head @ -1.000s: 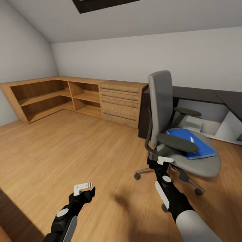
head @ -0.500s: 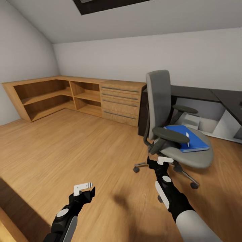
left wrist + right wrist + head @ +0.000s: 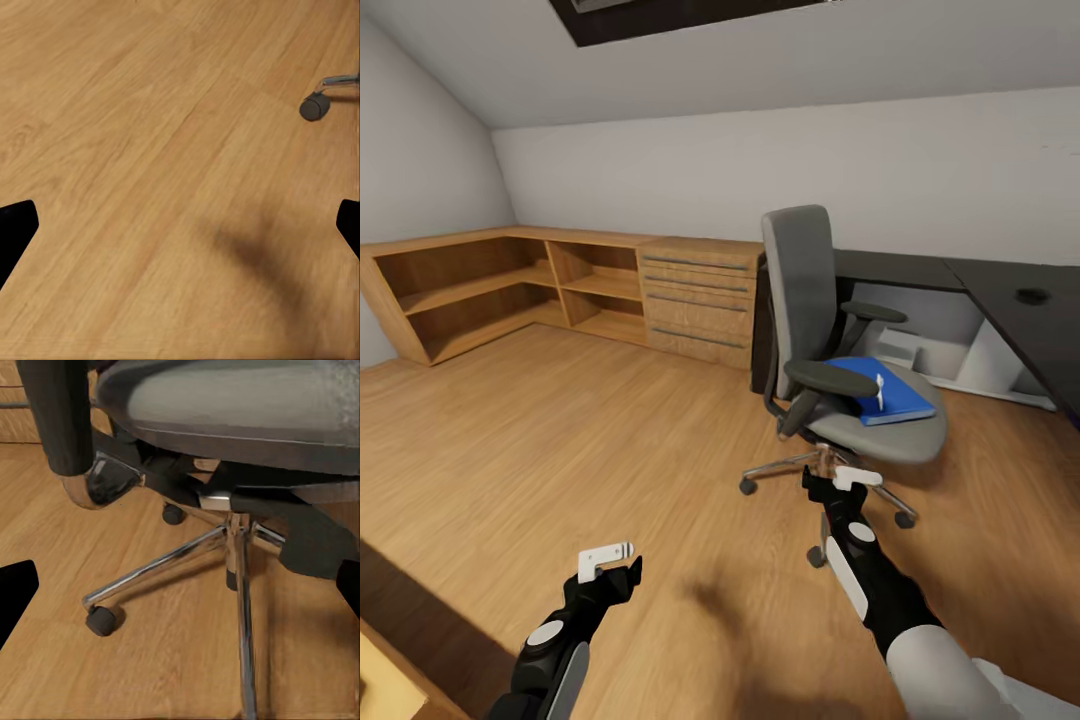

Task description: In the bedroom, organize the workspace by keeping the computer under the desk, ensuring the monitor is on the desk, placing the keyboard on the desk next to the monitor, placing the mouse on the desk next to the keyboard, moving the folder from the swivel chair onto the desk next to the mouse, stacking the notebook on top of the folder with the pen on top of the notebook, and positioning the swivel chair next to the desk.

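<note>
The swivel chair (image 3: 800, 290), with a grey seat and back, stands on the wood floor in front of the black-topped desk (image 3: 905, 268). A blue folder (image 3: 900, 398) lies on its seat, and a white pen (image 3: 880, 389) rests on top. A light grey box, likely the computer (image 3: 905, 347), sits under the desk. A small black mouse (image 3: 1032, 296) lies on the desk's right wing. My right gripper (image 3: 842, 481) is open, low in front of the chair's chrome base (image 3: 240, 547). Over bare floor, my left gripper (image 3: 612, 566) is open. The monitor, keyboard and notebook are out of view.
A light wooden dresser (image 3: 698, 300) with bar handles and open corner shelves (image 3: 490, 290) line the back wall left of the desk. One chair castor (image 3: 315, 106) appears in the left wrist view. Wide wood floor (image 3: 560, 430) lies to my left.
The whole head view has shifted: the chair, desk and dresser now sit further left and smaller, and more of the desk's right wing shows. Both arms hold the same pose.
</note>
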